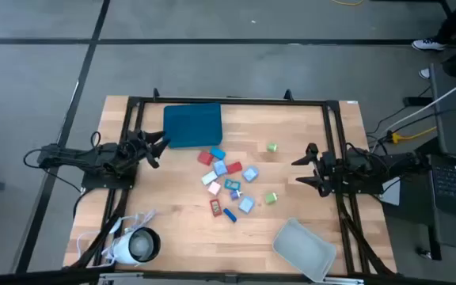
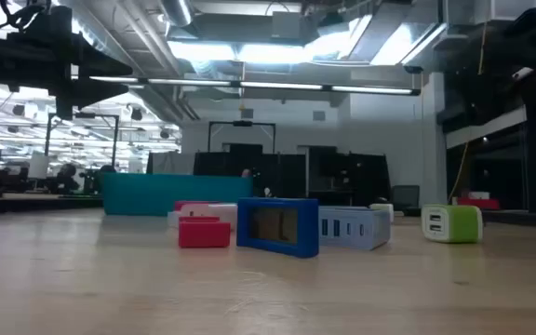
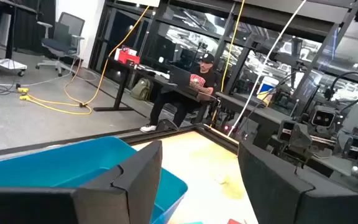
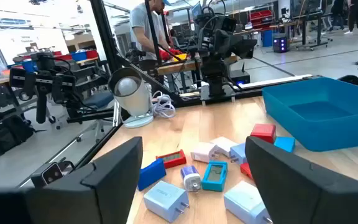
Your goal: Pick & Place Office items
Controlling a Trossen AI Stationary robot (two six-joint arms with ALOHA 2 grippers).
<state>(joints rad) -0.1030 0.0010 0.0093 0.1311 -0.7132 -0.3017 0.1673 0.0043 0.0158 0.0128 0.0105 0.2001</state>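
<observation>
1. The left gripper [image 1: 157, 148] hangs wide and empty at the table's left side, just beside the teal tray [image 1: 193, 124].
2. The right gripper [image 1: 303, 170] hangs at the right side, also spread wide, with nothing between its fingers [image 4: 114, 168].
3. The office items [image 1: 229, 180], small chargers and clock-like blocks, lie clustered mid-table between the arms; two green ones [image 1: 271, 147] sit slightly apart.
4. The teal tray and the grey tray [image 1: 305, 248] look empty, so I judge that sorting has not started and every piece remains.
</observation>
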